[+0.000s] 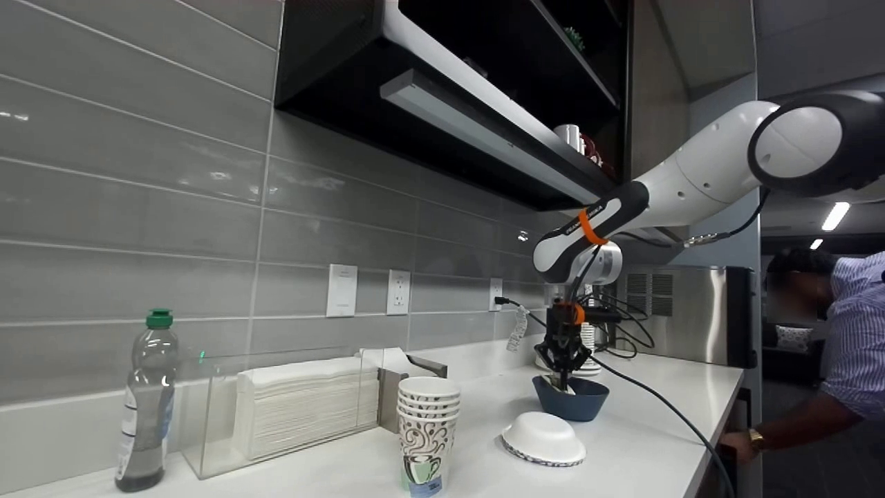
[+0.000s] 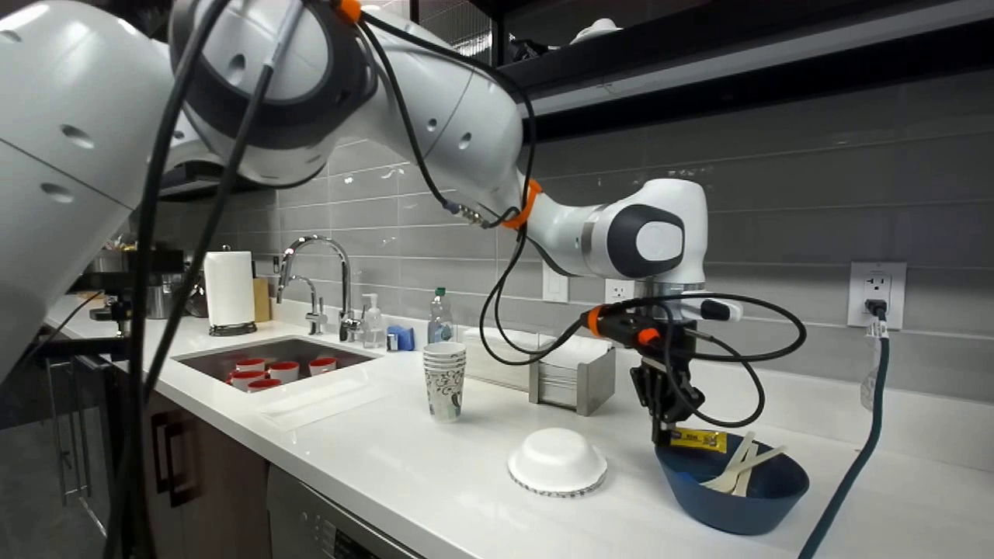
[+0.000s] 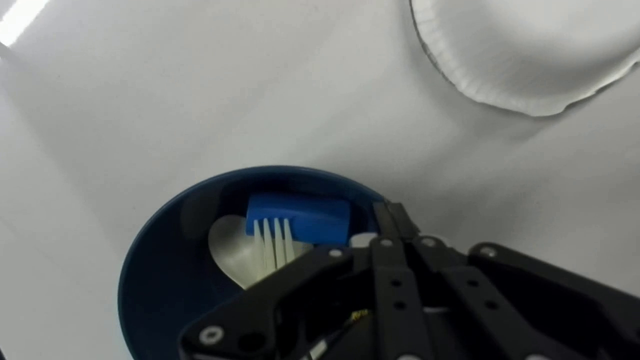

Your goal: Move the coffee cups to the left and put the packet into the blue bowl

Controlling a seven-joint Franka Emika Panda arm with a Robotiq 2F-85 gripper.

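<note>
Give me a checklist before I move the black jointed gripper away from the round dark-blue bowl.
1. Bowl upright on the white countertop: ok.
2. Gripper open for release: not ok; looks shut in the wrist view.
3. Flat yellow rectangular packet free of the gripper: cannot tell; they appear side by side in an exterior view.
4. Gripper clear of the bowl's rim: cannot tell; they overlap in the wrist view.
5. Stack of swirl-patterned white paper cups upright: ok.
6. Upturned white paper bowl apart from the blue one: ok.

The cups [image 1: 426,439] are white with dark swirls, the bowl [image 2: 736,508] is dark blue, the packet [image 2: 701,439] yellow.
</note>
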